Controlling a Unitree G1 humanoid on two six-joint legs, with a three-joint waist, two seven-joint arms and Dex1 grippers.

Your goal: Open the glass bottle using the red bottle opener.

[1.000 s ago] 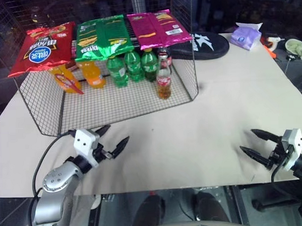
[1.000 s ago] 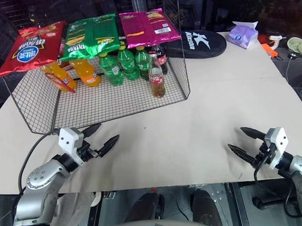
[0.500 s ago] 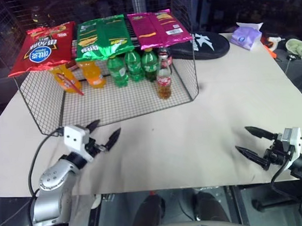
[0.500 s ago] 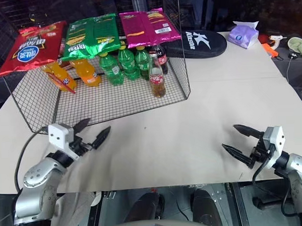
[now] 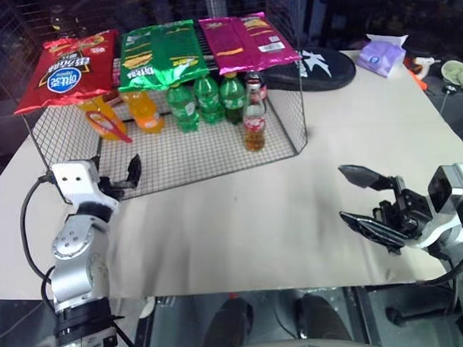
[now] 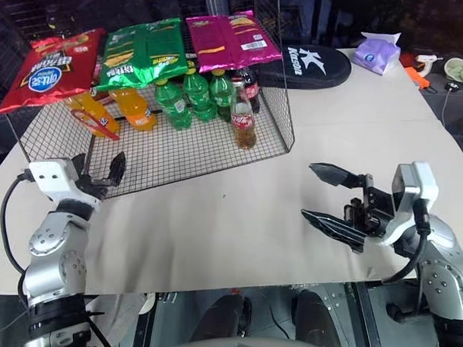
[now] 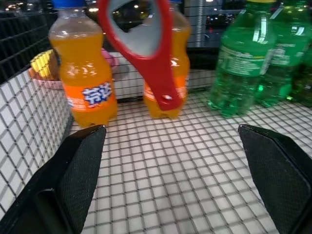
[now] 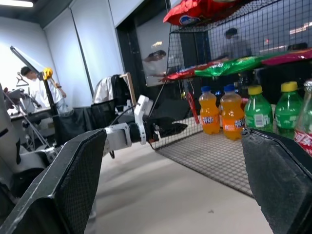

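Standing at the far left of the table (image 5: 353, 162), the wire rack (image 5: 185, 156) is holding snack bags on its top and a row of drinks beneath. Sitting at the right end of that row, near the rack's front right corner, the glass bottle (image 5: 253, 121) is keeping its crown cap on. Hanging by its loop under the rack's top, in front of the orange soda bottles (image 7: 85, 68), the red bottle opener (image 5: 107, 126) is dangling untouched. Facing into the rack's left side, the left gripper (image 5: 119, 175) is showing spread, empty jaws. Over the bare table, well apart from the bottle, the right gripper (image 5: 363, 199) is likewise gaping empty. Judging by this, the approach is underway; the left jaws need closing on the opener's handle
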